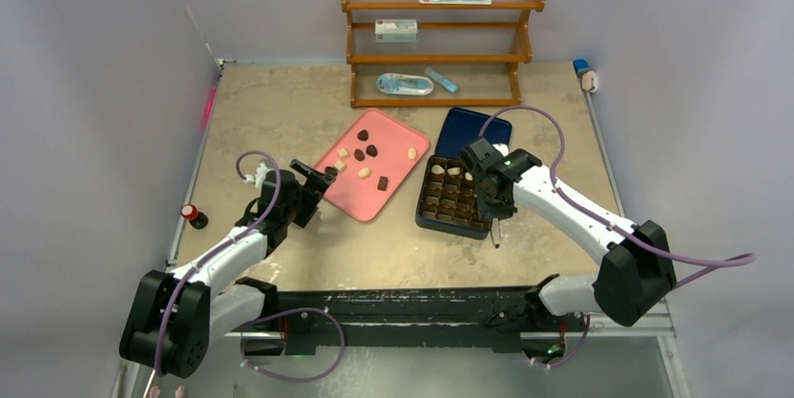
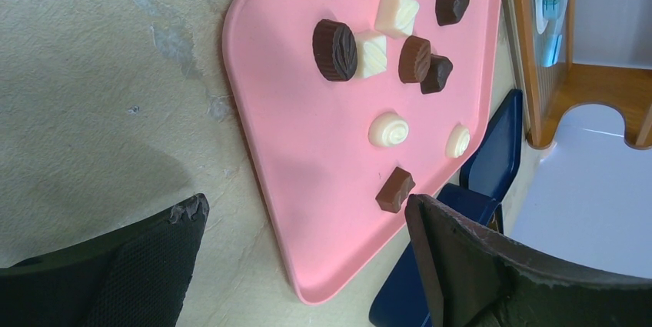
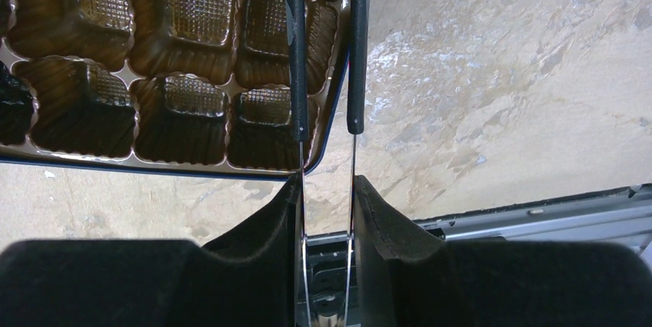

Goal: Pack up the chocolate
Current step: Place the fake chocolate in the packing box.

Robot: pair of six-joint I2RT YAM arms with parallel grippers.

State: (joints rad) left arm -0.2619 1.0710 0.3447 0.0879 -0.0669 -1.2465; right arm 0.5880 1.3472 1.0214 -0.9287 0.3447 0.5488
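Several chocolate pieces, dark brown and cream-white, lie on the pink tray; the left wrist view shows a round dark one, a white swirl and a brown block. The dark gridded box holds cream pieces at its far end. My left gripper stands open at the tray's near-left corner, empty. My right gripper is shut on thin metal tongs, whose arms stand slightly apart over the box's near-right corner. The tongs' tips are out of frame.
A blue lid lies behind the box. A wooden shelf with small packets stands at the back. A small red-capped bottle sits by the left edge. The table's metal rail runs along the near side.
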